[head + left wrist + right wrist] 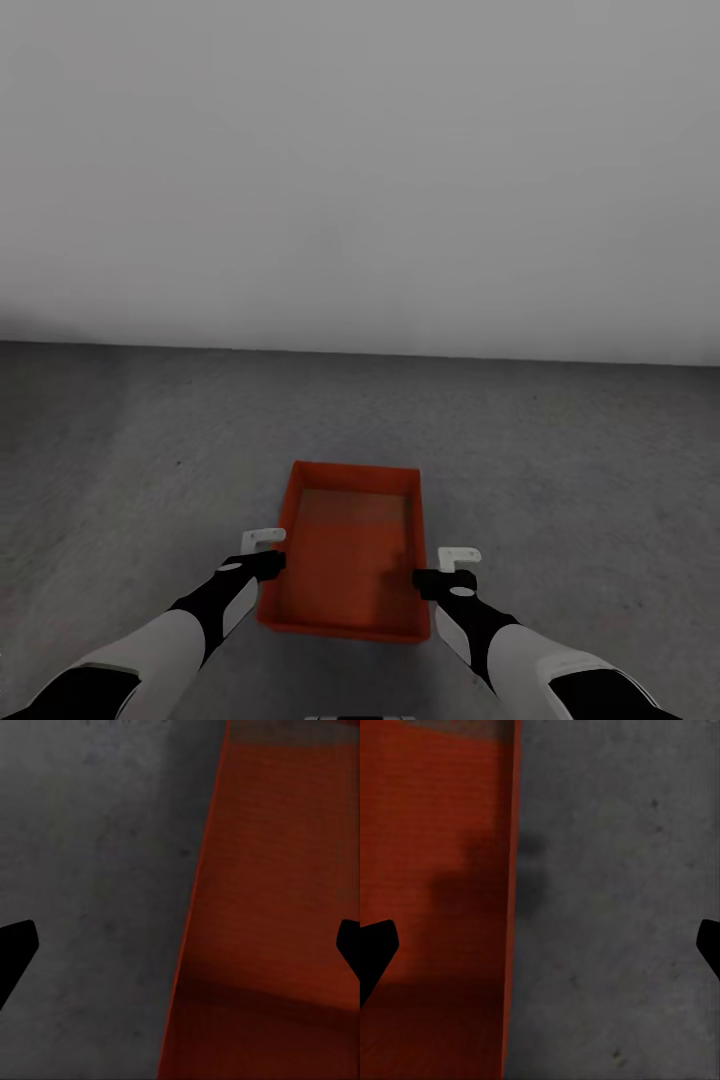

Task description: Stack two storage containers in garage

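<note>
One orange bin [350,550] rests on the concrete floor [150,450] at 12 o'clock. Left gripper [268,552] and right gripper [448,570] straddle its walls, released. The second bin remains to be stacked.

You're looking at a dark grey, rough-textured concrete floor [560,450] filling the lower half of the head view. One open orange-red rectangular storage container [350,555] sits flat on it at lower centre, its long sides running away from you.
</note>
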### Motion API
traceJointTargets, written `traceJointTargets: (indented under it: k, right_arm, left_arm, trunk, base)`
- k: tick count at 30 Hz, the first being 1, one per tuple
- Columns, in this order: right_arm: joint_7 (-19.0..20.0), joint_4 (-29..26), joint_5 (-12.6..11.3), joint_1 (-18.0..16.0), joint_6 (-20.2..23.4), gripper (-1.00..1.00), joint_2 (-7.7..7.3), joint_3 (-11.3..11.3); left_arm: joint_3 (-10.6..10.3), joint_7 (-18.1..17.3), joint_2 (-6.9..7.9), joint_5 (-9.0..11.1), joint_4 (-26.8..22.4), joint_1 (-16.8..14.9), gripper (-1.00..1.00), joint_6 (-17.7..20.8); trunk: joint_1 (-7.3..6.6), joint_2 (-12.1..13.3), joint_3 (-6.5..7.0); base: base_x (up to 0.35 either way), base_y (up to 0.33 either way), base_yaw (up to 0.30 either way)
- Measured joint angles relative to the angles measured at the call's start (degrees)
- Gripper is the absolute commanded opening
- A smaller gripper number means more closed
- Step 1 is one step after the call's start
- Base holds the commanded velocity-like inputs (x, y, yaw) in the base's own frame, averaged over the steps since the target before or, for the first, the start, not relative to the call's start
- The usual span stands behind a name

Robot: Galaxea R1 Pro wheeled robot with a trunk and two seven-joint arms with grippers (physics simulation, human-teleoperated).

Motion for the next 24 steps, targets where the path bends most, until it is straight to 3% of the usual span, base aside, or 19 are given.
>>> traceJointTargets:
  k: [24]
  right_arm:
    - [0.00,0.00,0.00,0.00,0.00,1.00,-0.06,0.00]
  left_arm:
    - [0.06,0.04,0.00,0.02,0.00,0.00,1.00,-0.02]
  trunk:
    - [-5.27,9.63,4.31]
  base:
    - [0.000,0.000,0.000]
